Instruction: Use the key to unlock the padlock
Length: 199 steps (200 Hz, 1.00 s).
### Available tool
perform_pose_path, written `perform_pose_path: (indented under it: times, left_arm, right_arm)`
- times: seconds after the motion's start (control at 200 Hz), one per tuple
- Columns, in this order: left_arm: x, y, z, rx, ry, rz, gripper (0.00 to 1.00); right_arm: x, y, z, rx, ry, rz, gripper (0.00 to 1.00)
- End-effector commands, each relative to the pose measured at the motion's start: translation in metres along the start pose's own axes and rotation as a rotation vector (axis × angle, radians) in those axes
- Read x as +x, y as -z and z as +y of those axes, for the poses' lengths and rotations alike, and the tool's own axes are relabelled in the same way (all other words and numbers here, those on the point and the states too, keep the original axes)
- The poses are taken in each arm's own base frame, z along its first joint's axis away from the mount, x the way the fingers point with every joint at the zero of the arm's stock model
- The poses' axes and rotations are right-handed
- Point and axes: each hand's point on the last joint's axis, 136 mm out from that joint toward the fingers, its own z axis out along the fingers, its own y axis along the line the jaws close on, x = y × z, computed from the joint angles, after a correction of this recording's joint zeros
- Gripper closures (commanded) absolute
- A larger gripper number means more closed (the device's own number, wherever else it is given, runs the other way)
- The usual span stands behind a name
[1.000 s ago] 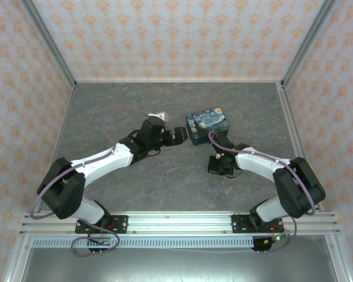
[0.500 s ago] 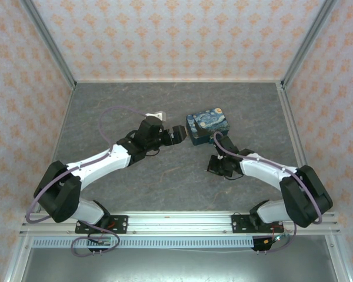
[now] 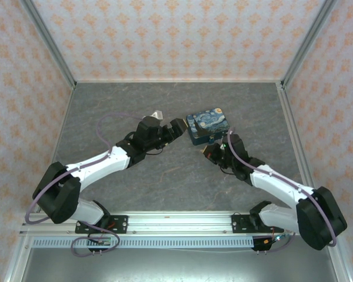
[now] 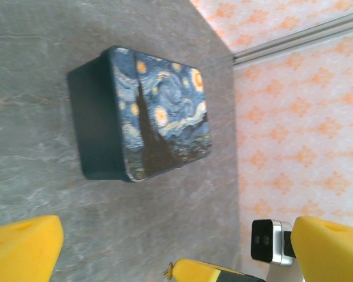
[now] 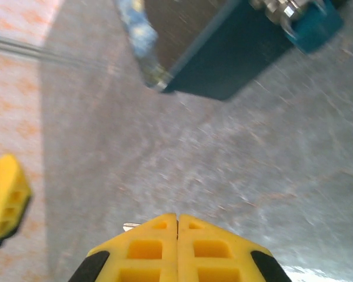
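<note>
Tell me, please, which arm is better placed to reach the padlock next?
Probably the right: the right gripper is shut on a slim metal bit, likely the key, with the padlock on the tin just ahead. The left gripper is open and empty.

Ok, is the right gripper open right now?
No, the right wrist view shows the right gripper with its yellow jaws pressed together, only a thin seam between them.

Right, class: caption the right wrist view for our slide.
Shut right gripper facing the starry-night tin and teal padlock.
</note>
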Motion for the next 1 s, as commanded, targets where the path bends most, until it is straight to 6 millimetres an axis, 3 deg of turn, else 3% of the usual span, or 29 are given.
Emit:
perform_pose_path:
  times: [0.0, 0.2, 0.485, 0.991]
  left_arm:
    - [-0.009, 0.011, -0.037, 0.125, 0.054, -0.023, 0.00]
    - [-0.011, 0.020, -0.056, 0.173, 0.032, -0.024, 0.09]
    - [0.006, 0.017, -0.092, 0.243, -0.033, 0.019, 0.21]
    - [0.030, -0.013, -0.098, 0.266, -0.012, 0.098, 0.41]
  right_arm:
    - [-0.024, 0.010, 0.031, -0.121, -0.024, -0.123, 1.00]
    - [-0.045, 0.027, 0.062, -0.240, -0.051, -0.214, 1.00]
    - [-0.053, 0.037, 0.092, -0.329, -0.069, -0.216, 1.00]
    - [-0.055, 0.043, 0.108, -0.389, -0.085, -0.198, 1.00]
